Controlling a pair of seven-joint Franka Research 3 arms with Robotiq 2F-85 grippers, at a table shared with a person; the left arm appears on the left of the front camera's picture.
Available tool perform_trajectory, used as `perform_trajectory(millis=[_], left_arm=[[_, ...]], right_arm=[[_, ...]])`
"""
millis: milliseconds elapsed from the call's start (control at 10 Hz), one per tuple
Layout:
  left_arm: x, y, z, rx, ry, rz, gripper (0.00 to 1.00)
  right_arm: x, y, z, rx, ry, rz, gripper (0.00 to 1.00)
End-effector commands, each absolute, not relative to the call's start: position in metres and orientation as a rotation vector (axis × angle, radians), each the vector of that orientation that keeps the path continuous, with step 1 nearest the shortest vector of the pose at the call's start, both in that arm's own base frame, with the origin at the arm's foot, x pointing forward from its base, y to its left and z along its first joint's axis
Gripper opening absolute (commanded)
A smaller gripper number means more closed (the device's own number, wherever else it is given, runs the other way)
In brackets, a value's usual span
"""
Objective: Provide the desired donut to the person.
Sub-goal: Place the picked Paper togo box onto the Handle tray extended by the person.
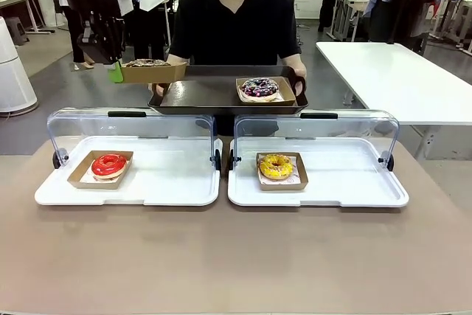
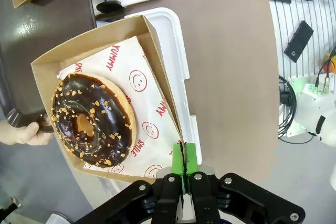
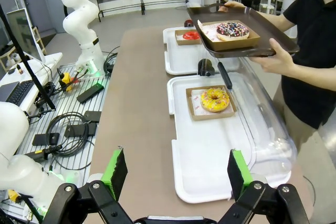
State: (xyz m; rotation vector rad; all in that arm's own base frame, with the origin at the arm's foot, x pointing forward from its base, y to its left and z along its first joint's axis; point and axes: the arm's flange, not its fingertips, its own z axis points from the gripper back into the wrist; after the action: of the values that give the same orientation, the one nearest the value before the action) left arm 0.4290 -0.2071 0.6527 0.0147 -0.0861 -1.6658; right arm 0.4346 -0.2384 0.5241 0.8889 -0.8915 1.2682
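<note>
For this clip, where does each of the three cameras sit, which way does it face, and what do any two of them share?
Front view: fixed between the arms, facing across the table at the person holding a dark tray; the left gripper shows upper left.
Left wrist view: looks down along the left gripper, jaws shut on the chocolate donut's box.
Right wrist view: above the table's near end, looking along it past the open right gripper.
Shared: front and right wrist views both show the yellow donut.

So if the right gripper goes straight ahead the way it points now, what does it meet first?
Probably the white tray just ahead of the open right gripper, with the yellow donut in its box farther along; depth is hard to judge.
</note>
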Motion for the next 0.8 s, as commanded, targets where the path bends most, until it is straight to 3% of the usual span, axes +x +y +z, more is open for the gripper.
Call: perform_trajectory(millis=[0, 500, 700], left_arm=[[0.428, -0.206, 0.653, 0.02, -0.084, -1.656, 0.0], [0.432, -0.217, 0.656, 0.026, -0.101, -1.686, 0.02], [0.458, -0.235, 0.669, 0.077, -0.114, -1.68, 0.02]], right_arm=[[0.435, -0.238, 0.524, 0.89, -0.892, 1.268, 1.0], [0.435, -0.238, 0.524, 0.89, -0.892, 1.268, 1.0], [0.435, -0.238, 0.524, 0.89, -0.892, 1.268, 1.0]])
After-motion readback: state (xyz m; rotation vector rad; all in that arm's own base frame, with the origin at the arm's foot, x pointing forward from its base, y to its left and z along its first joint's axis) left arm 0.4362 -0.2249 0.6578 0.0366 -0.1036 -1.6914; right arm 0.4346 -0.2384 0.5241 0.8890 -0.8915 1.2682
